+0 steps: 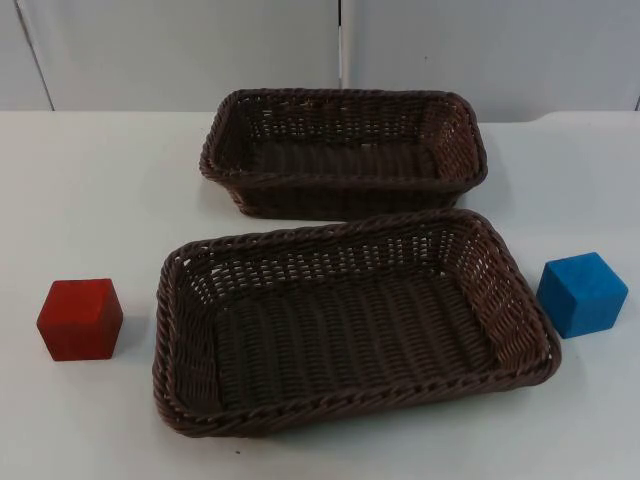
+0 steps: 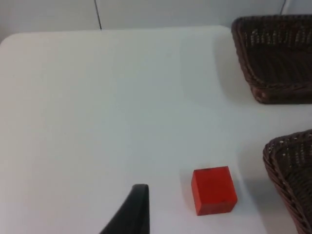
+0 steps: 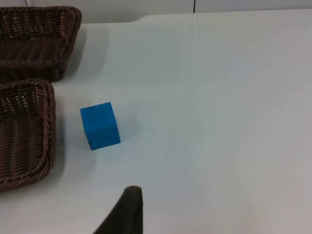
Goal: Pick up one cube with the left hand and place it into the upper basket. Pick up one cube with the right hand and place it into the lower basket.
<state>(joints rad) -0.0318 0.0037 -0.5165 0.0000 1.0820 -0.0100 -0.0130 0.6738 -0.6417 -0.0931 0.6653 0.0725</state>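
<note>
The left jaws (image 2: 130, 209) hang over the bare desk (image 2: 107, 107) near the red cube (image 2: 213, 190), not touching it; whether they are open I cannot tell. The right jaws (image 3: 126, 210) hang likewise near the blue cube (image 3: 100, 125), their state also unclear. Red cube left, blue cube right of the near basket (image 1: 340, 400). The far basket (image 1: 345, 185) lies just behind, both long axes running left to right.

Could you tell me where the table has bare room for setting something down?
Bare patches: left of the upper basket, behind the red cube; and right of it, behind the blue cube. Crowded: the narrow strip between upper and lower basket.
</note>
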